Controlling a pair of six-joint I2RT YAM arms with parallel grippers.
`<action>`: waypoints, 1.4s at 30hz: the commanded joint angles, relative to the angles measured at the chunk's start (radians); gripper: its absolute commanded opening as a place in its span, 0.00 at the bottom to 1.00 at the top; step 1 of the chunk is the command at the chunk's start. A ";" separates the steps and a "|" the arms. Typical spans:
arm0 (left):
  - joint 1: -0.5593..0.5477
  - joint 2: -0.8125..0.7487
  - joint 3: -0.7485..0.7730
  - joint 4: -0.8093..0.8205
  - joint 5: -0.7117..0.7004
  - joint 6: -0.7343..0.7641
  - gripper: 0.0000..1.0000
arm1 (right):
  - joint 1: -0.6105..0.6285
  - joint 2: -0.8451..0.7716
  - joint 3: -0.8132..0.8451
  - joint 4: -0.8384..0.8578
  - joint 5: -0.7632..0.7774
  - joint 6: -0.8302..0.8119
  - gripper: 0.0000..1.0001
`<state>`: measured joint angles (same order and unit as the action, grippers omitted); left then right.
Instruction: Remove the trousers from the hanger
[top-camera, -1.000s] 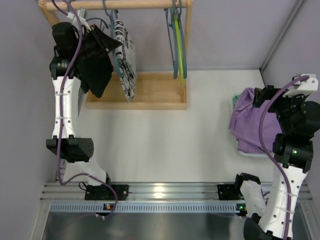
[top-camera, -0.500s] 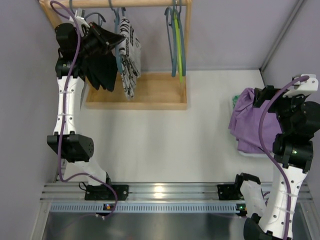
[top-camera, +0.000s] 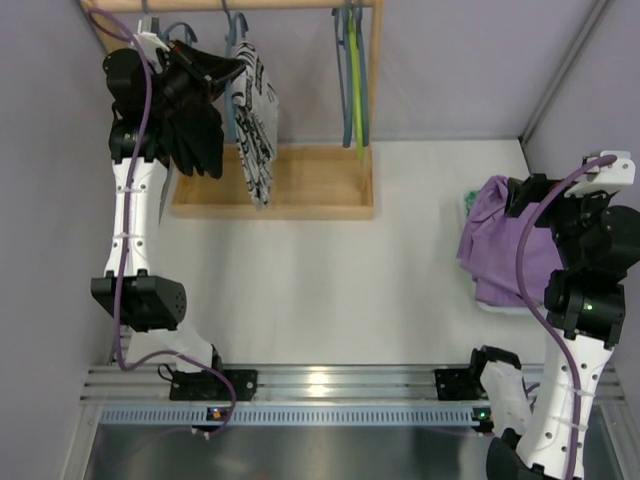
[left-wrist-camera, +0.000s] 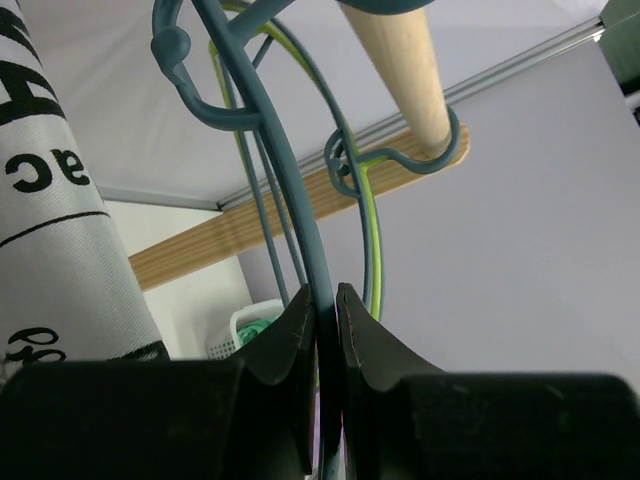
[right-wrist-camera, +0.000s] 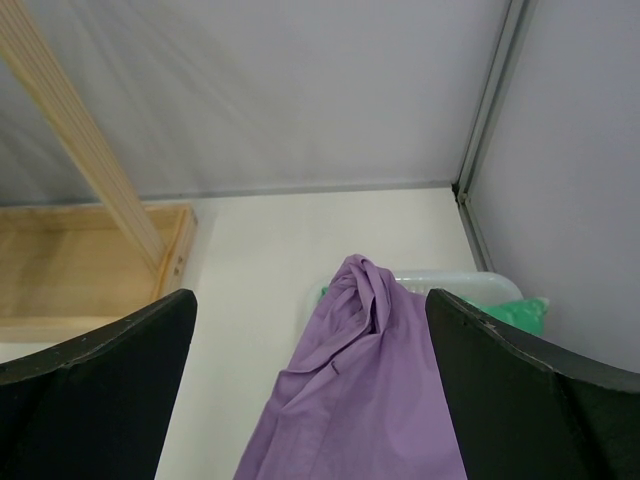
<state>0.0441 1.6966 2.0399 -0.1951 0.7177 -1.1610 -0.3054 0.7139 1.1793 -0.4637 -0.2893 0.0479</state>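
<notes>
Left gripper (left-wrist-camera: 322, 300) clenched on a blue hanger (left-wrist-camera: 282, 150); right gripper (right-wrist-camera: 310, 300) spread wide, grasping nothing.
Black trousers (top-camera: 195, 135) and printed trousers (top-camera: 255, 130) hang under the wooden rail (top-camera: 250, 8) beside the left gripper; purple cloth lies heaped in a white basket below the right gripper.

Pale lilac walls (top-camera: 470, 70) all round, metal corner post (top-camera: 560, 75) at rt. White tabletop (top-camera: 330, 290), evenly lit, w/ soft glare on alu rail (top-camera: 380, 385) at near edge. Wooden rack (top-camera: 376, 100) back-left: round bar (top-camera: 290, 5) up top, shallow tray base (top-camera: 320, 180) on tabletop.
</notes>
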 joint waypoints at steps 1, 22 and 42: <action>-0.003 -0.161 -0.013 0.368 -0.023 -0.012 0.00 | -0.017 -0.008 0.002 0.028 -0.016 0.000 0.99; -0.004 -0.399 -0.357 0.436 -0.023 -0.095 0.00 | -0.015 0.028 0.028 0.112 -0.172 -0.010 0.99; -0.009 -0.647 -0.632 0.474 0.026 -0.117 0.00 | 0.146 0.220 0.206 0.333 -0.271 0.104 0.99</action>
<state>0.0383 1.1488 1.3918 0.0586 0.7425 -1.2964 -0.2398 0.9081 1.3170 -0.2131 -0.6010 0.1612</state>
